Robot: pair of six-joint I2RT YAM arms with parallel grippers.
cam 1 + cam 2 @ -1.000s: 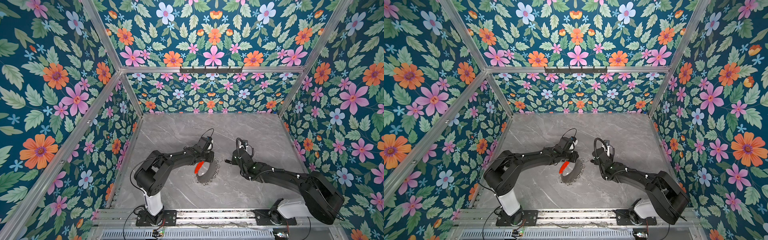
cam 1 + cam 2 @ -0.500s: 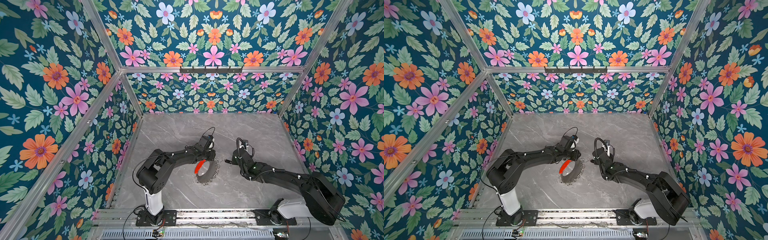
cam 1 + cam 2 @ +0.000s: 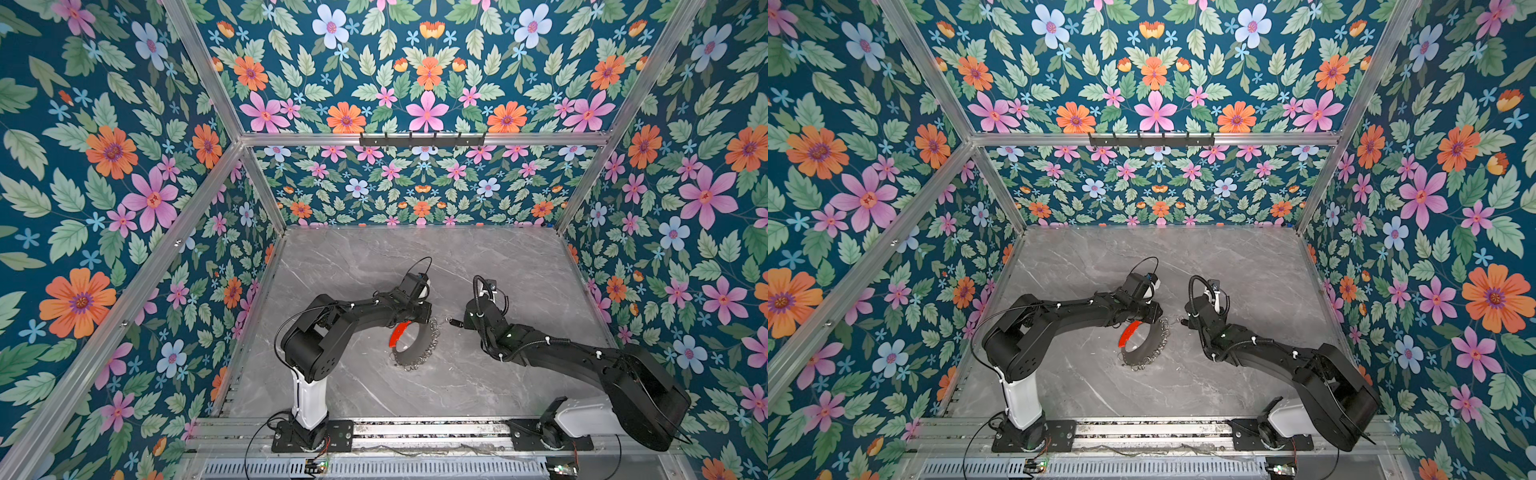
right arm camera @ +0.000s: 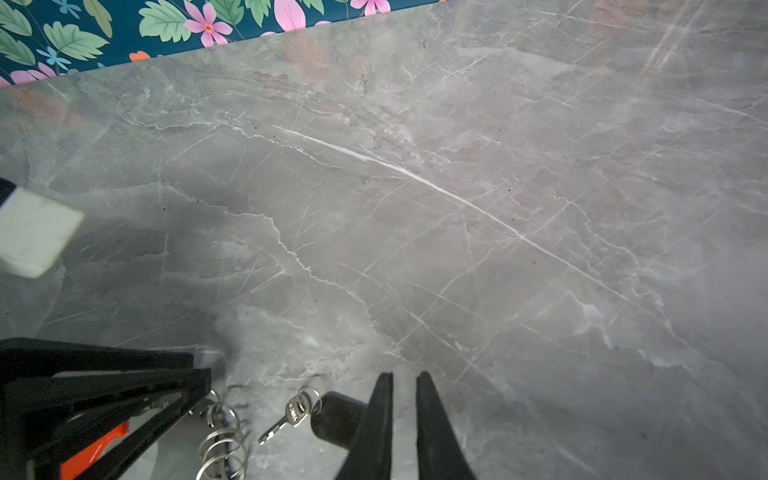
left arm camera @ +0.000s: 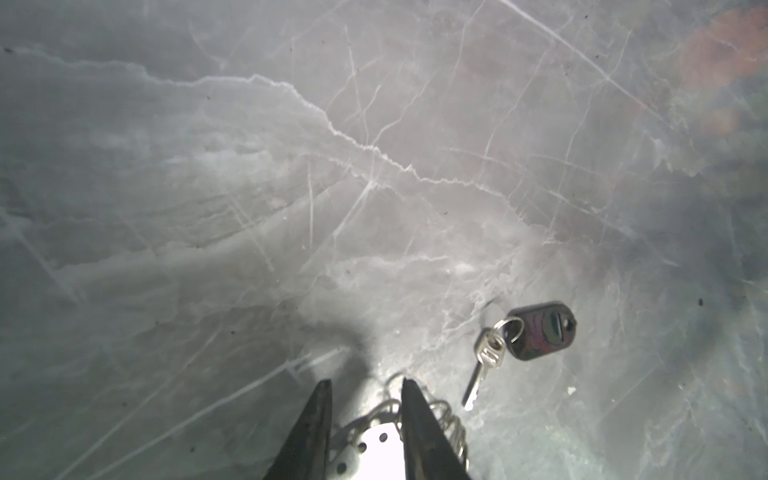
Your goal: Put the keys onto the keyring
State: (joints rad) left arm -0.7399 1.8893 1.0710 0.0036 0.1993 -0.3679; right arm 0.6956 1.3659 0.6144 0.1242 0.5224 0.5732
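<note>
The keys (image 5: 540, 330) lie on the counter (image 3: 457, 386) just beside the keyring (image 3: 415, 347), in the gap between the two grippers. They are a glossy black oblong tag with rounded ends, a thin silver split ring through one end, and a small flat silver key (image 5: 484, 365) on that ring pointing toward the keyring. The keyring is a flat matte grey disc with a wide central hole. In both top views it lies flat on the counter. Small punched holes run along its rim, which is fringed with shiny wire loops (image 4: 220, 440), and a smooth red curved piece (image 3: 1128, 332) sits on the side toward the left arm. The left gripper (image 5: 365, 384) is partly open at the far rim of the keyring, its black tapered fingers (image 5: 419, 428) not yet closed on it. The right gripper (image 4: 405, 376) has its fingers pressed almost together, only a thin slit of counter showing between them and nothing in it. One finger (image 4: 380, 419) covers the far end of the tag; whether it touches the tag cannot be told. The counter is polished grey stone-look with pale veins. Flowered wallpaper (image 3: 415, 187) in an aluminium frame encloses it.
</note>
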